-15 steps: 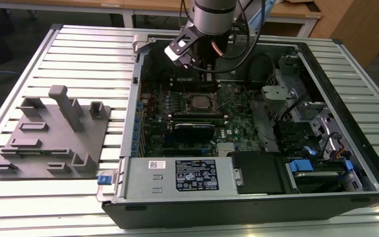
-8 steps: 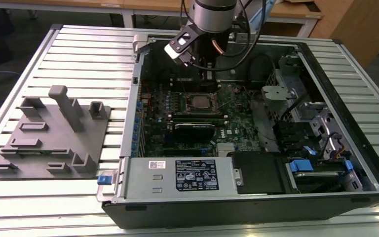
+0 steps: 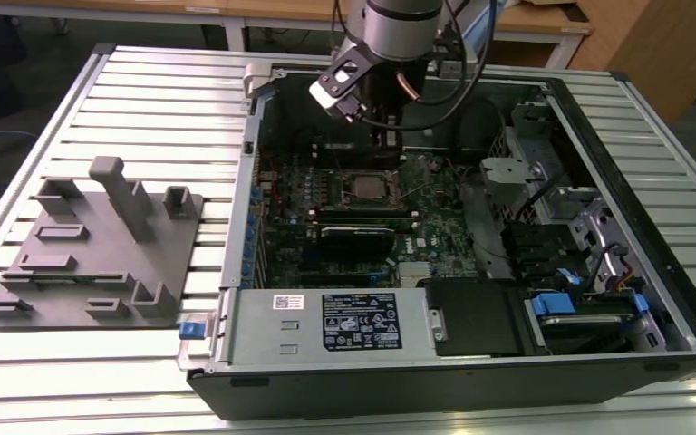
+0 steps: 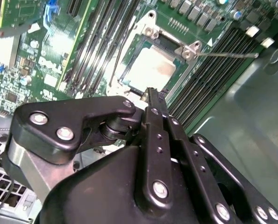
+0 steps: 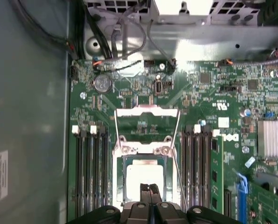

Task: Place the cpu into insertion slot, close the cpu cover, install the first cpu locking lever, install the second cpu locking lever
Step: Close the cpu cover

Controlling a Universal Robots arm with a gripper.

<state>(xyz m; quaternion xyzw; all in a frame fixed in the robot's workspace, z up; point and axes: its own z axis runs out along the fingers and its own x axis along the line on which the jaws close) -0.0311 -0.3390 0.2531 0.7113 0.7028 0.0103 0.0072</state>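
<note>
The cpu (image 5: 145, 179) lies flat in the insertion slot (image 5: 120, 179) on the green board, its silver top showing in both wrist views (image 4: 150, 70). The cpu cover (image 5: 147, 111) is swung open away from the slot, and the board shows through its window. Two thin wire levers (image 5: 177, 161) (image 4: 227, 54) stand released beside the slot. My gripper (image 5: 149, 187) hangs just above the cpu's near edge with its two black fingers (image 4: 153, 112) pressed together and nothing between them. In the exterior view the arm (image 3: 379, 36) reaches down into the open computer case over the slot (image 3: 366, 188).
Long black memory slots (image 5: 89, 172) flank the socket on both sides. A silver heatsink (image 5: 273, 138) and a blue clip (image 5: 241, 186) sit on one side. The case's walls (image 3: 620, 172), drive bays (image 3: 554, 245) and power supply (image 3: 323, 326) ring the board. A grey fixture (image 3: 94, 245) rests on the table at the exterior view's left.
</note>
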